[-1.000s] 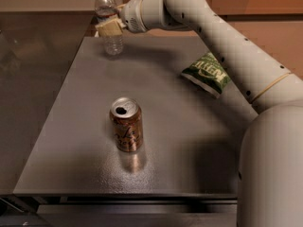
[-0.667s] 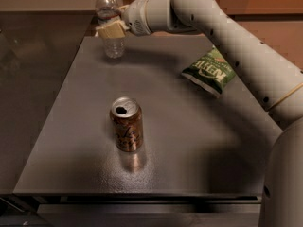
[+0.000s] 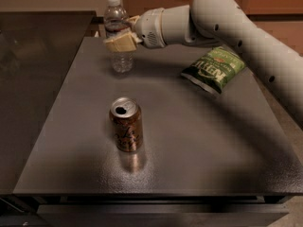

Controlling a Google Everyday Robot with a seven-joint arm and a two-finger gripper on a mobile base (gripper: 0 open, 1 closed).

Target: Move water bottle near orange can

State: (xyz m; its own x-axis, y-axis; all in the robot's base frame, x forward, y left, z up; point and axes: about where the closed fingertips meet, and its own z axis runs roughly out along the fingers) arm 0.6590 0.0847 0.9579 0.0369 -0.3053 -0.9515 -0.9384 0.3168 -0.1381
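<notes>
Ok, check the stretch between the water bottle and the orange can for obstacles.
Nothing visible. The gripper grips the water bottle at the far edge; only bare table separates it from the orange can. The chip bag lies off to the right.

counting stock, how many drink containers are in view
2: the orange can upright front-centre; the water bottle at the back left, the pincer gripping its middle. None seems hidden.

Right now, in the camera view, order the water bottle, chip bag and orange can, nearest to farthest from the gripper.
1. water bottle, far left, held in the gripper.
2. chip bag, far right, and orange can, centre front: too close to call.
</notes>
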